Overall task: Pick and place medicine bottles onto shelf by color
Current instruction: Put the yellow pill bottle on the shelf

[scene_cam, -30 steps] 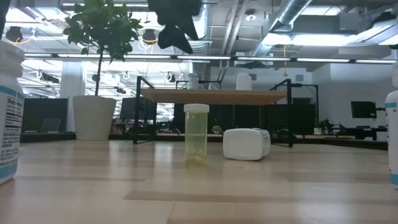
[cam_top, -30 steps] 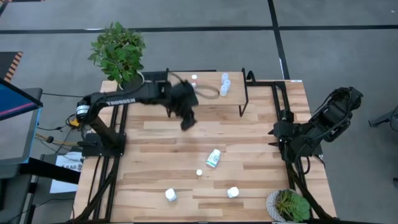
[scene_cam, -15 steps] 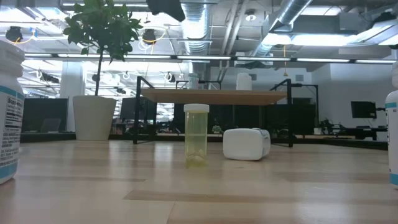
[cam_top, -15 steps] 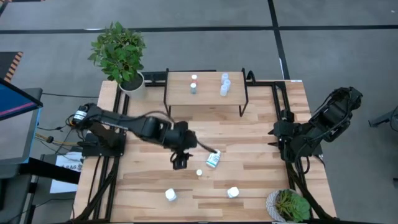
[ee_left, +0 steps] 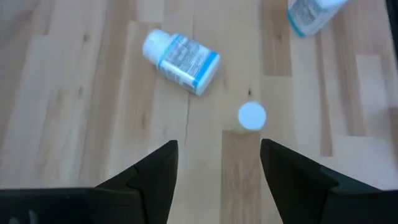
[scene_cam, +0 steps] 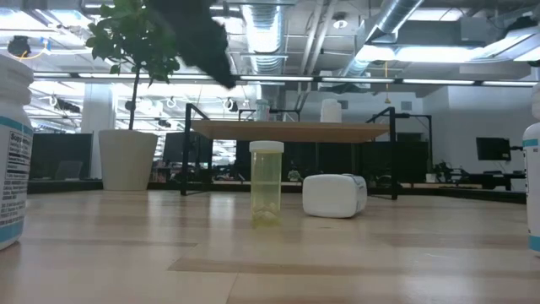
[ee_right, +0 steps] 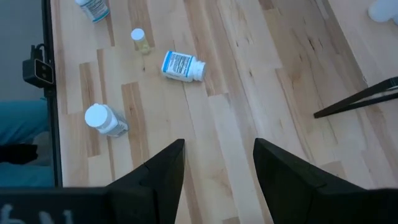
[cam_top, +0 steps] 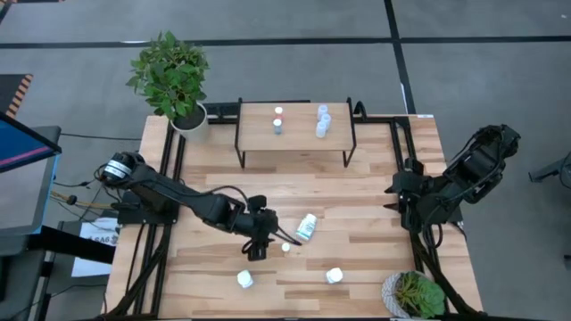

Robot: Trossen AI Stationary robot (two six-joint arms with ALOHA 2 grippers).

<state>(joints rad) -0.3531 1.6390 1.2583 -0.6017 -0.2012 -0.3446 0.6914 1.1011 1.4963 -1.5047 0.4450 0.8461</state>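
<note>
L gripper (cam_top: 256, 252) over yellow vial (cam_top: 285, 247), fingers spread, empty.
Vial upright mid-table, lying bottle (cam_top: 307, 226) at its 1 o'clock; shelf (cam_top: 294, 143) at table's 12. Best to centre w/ vial between fingers, drop straight, avoid nudging bottle. R gripper (ee_right: 216, 163) parked at 3, agape.

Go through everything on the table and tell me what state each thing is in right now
Left gripper: open, empty, over the small yellow vial.
Small yellow vial: upright, capped.
Blue-label bottle: on its side.
Two front bottles: on the table, unsorted.
Shelf: holds five bottles, two left of the middle and three to the right.
Right gripper: open, empty, parked at the table's right.
</note>
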